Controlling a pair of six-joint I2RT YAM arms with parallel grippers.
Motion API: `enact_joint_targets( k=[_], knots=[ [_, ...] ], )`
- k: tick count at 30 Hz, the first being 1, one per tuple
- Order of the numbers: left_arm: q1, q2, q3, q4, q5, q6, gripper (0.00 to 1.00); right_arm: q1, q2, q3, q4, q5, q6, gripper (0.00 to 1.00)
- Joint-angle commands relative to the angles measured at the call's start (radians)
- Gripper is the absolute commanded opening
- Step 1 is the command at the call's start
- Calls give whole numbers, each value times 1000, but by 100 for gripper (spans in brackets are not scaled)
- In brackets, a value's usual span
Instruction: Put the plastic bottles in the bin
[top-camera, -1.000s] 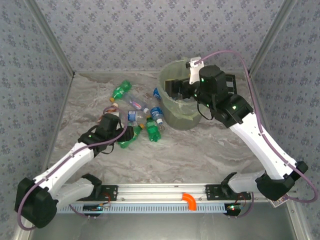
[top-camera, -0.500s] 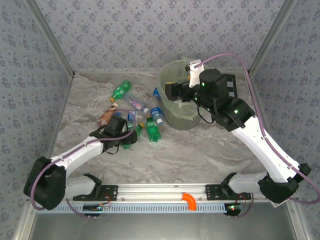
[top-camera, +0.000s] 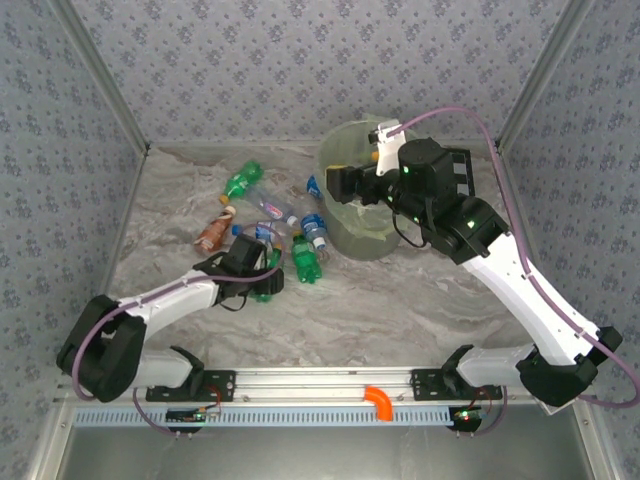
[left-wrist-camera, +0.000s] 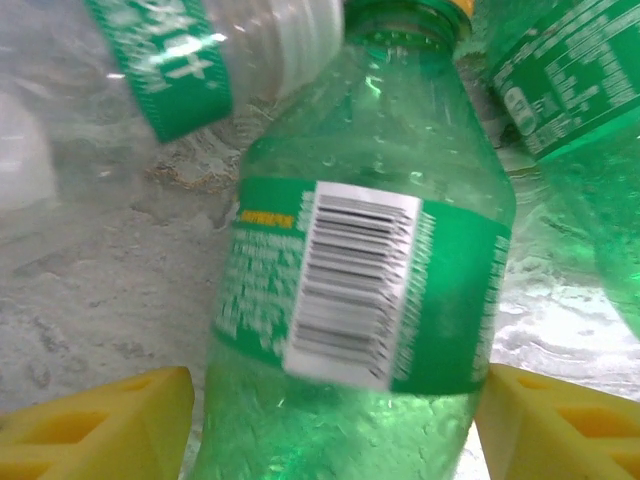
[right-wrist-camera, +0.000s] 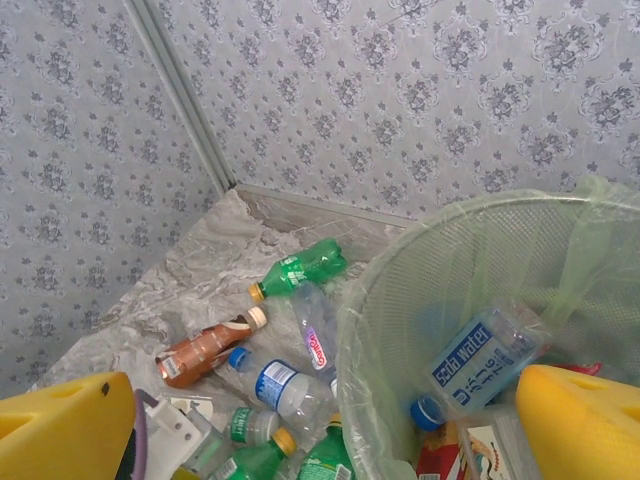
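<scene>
Several plastic bottles lie left of the bin (top-camera: 352, 238). They include a green one (top-camera: 241, 180) (right-wrist-camera: 300, 268), a red-orange one (top-camera: 212, 232) (right-wrist-camera: 200, 348), a clear one with a pink label (right-wrist-camera: 316, 338) and one with a blue label (right-wrist-camera: 280, 385). My left gripper (top-camera: 258, 272) (left-wrist-camera: 335, 405) is low on the table. Its yellow fingers (left-wrist-camera: 110, 420) are closing round a green bottle (left-wrist-camera: 370, 250) that lies flat. My right gripper (top-camera: 345, 185) (right-wrist-camera: 320, 430) hangs open over the bin's rim (right-wrist-camera: 400, 260), holding nothing. A clear soda-water bottle (right-wrist-camera: 480, 360) lies inside the bin.
Patterned walls close in the marble table on three sides. Another green bottle (top-camera: 305, 262) and a blue-labelled one (top-camera: 315, 228) lie against the bin's left side. A red and white package (right-wrist-camera: 450, 455) is in the bin. An orange hook (top-camera: 379, 402) sits on the front rail.
My left arm has reached right to the green bottle, and its jaws have narrowed round it. My right gripper has barely moved over the bin and stays open.
</scene>
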Motion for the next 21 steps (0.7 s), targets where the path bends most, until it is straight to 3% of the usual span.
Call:
enact_joint_targets(
  k=[1, 7, 12, 21],
  knots=[
    [-24, 65, 31, -13, -41, 22, 73, 7, -28, -27, 34, -29, 17, 100],
    [-88, 142, 77, -30, -94, 39, 67, 24, -40, -46, 32, -27, 31, 100],
    [-91, 94, 65, -33, -106, 33, 57, 42, -50, -35, 18, -1, 29, 100],
    [-92, -9, 31, -53, -112, 17, 51, 49, -47, -60, 35, 9, 51, 100]
  ],
)
